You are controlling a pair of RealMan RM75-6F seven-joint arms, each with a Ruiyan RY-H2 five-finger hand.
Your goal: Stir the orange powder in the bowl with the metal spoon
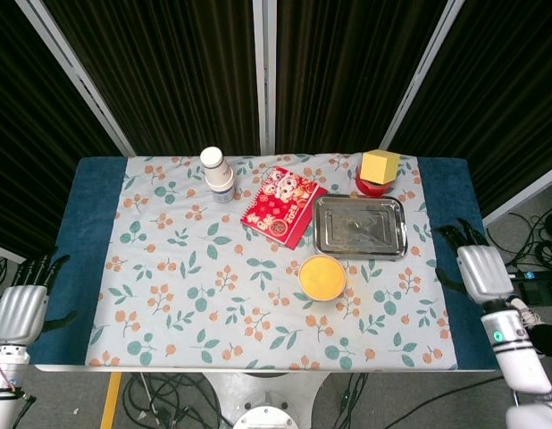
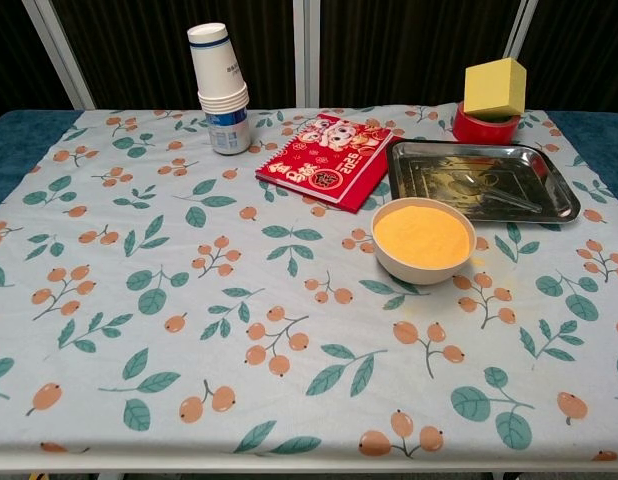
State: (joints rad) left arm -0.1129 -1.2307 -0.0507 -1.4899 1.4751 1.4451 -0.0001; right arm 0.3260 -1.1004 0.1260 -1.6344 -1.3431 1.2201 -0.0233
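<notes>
Bowl (image 2: 424, 240) of orange powder (image 2: 421, 234) sits mid-table, metal spoon (image 2: 497, 193) lying in the tray (image 2: 559, 196) just behind it. Both hands are off the table edges, left hand (image 1: 20, 308) and right hand (image 1: 480, 269), fingers spread, holding nothing.

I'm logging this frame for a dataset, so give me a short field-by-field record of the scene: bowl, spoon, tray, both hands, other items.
bowl: white bowl of orange powder, in front of the tray
spoon: metal spoon lying in the tray, unheld
tray: steel tray, back right
left hand: open, off the table's left edge
right hand: open, off the table's right edge
other items: paper cup stack, red booklet, yellow block on red tape roll
</notes>
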